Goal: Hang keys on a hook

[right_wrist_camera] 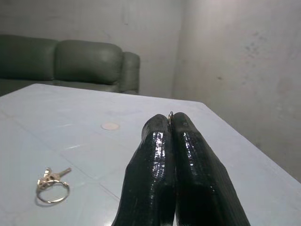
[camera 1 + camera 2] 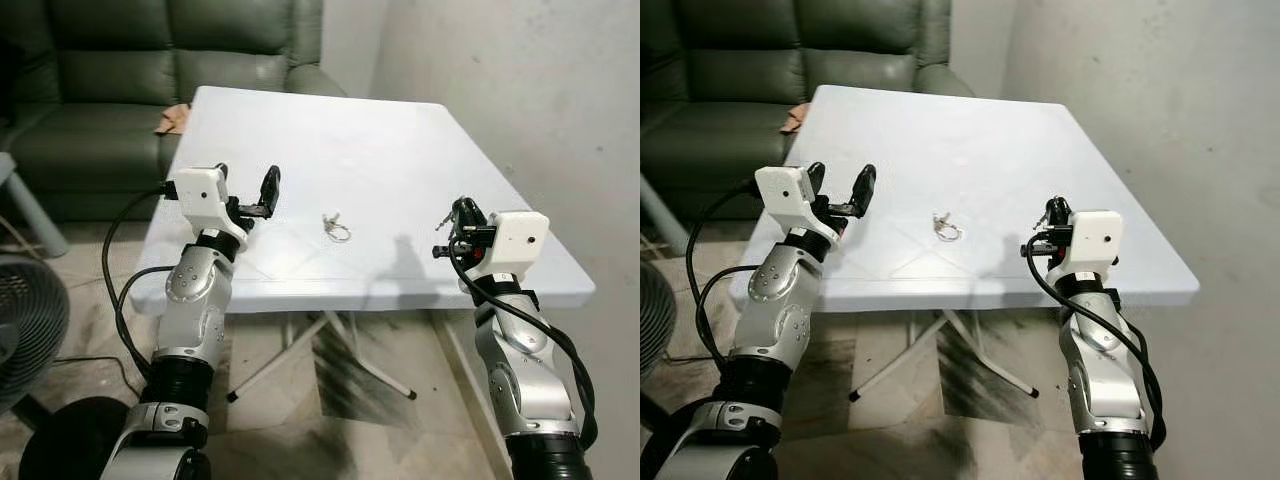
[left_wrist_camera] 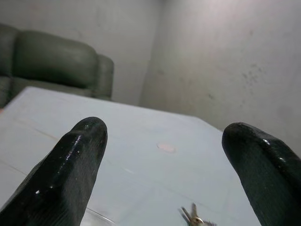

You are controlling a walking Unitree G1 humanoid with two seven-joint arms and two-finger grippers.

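Observation:
A small bunch of keys on a ring [image 2: 336, 228] lies flat on the white table [image 2: 400, 140], near its front edge. My left gripper [image 2: 247, 182] hovers open over the table's front left part, left of the keys [image 3: 195, 219], with nothing between its fingers [image 3: 70, 169]. To the right of the keys [image 1: 51, 184], my right gripper [image 2: 465, 213] is raised over the table's front right part. It is shut, and a small metal loop [image 1: 170, 114] peeks out between its tips.
A dark green sofa [image 2: 100, 80] stands behind the table at the left, with a brown object [image 2: 172, 118] at the table's far left corner. A fan [image 2: 25, 320] is on the floor at left. A bare grey wall [image 2: 520, 90] runs along the right.

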